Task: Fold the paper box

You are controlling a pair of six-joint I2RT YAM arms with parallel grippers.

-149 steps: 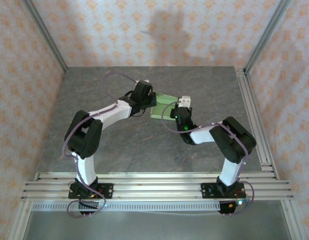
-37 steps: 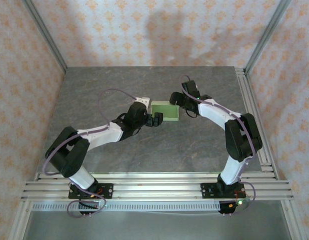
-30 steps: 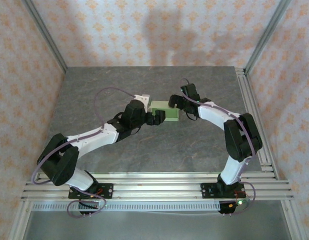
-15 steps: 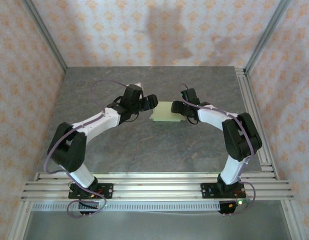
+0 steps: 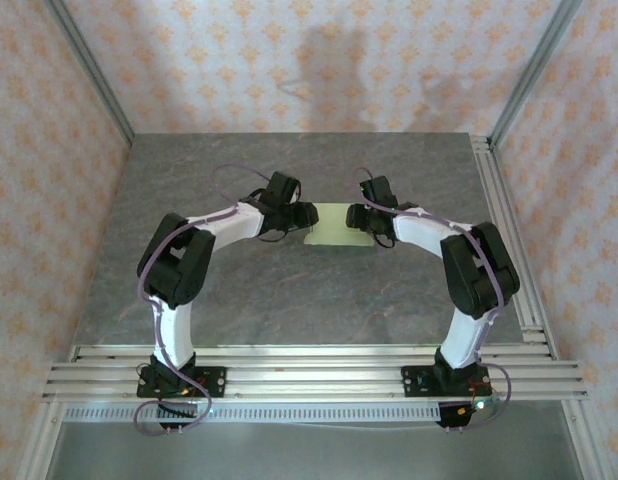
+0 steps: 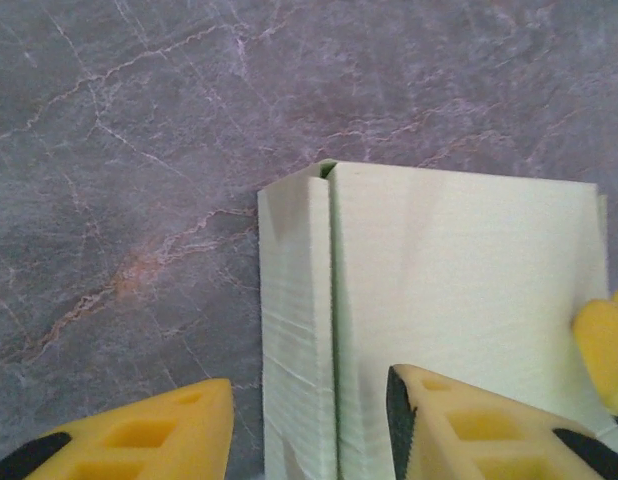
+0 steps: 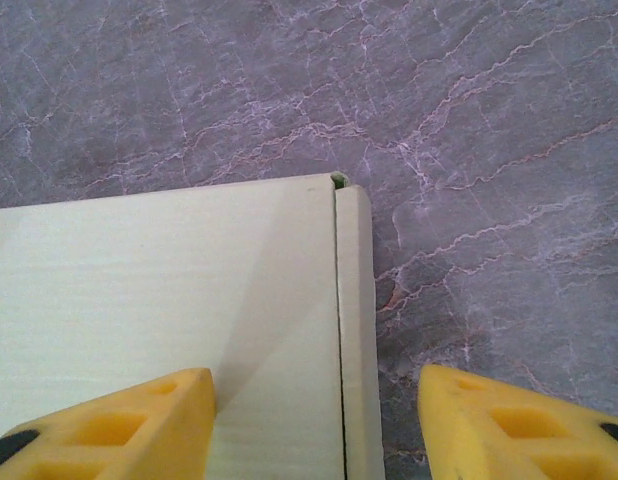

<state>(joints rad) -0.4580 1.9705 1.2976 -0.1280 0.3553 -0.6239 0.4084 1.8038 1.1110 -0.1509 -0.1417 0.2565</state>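
The paper box (image 5: 332,222) is a pale green, flat rectangular box lying on the grey table between my two grippers. My left gripper (image 5: 307,214) stands at its left end. In the left wrist view the box (image 6: 459,300) has its side edge between the yellow fingers (image 6: 139,435) of that gripper (image 6: 309,432), which is open with a gap on each side. My right gripper (image 5: 356,214) is at the box's right end. In the right wrist view that gripper (image 7: 314,425) is open and straddles the box's right edge (image 7: 354,330); one of its fingers (image 7: 109,425) hangs over the box top (image 7: 169,280).
The marbled grey table (image 5: 289,290) stretches all round the box. Aluminium rails (image 5: 309,370) run along the near edge and another rail (image 5: 509,230) along the right side. Patterned walls (image 5: 309,60) close in the back and sides.
The box has gone from lying open and darker to lying flat and pale. Both pairs of jaws have widened. The left arm has drawn its elbow in and its gripper sits at the box's left end.
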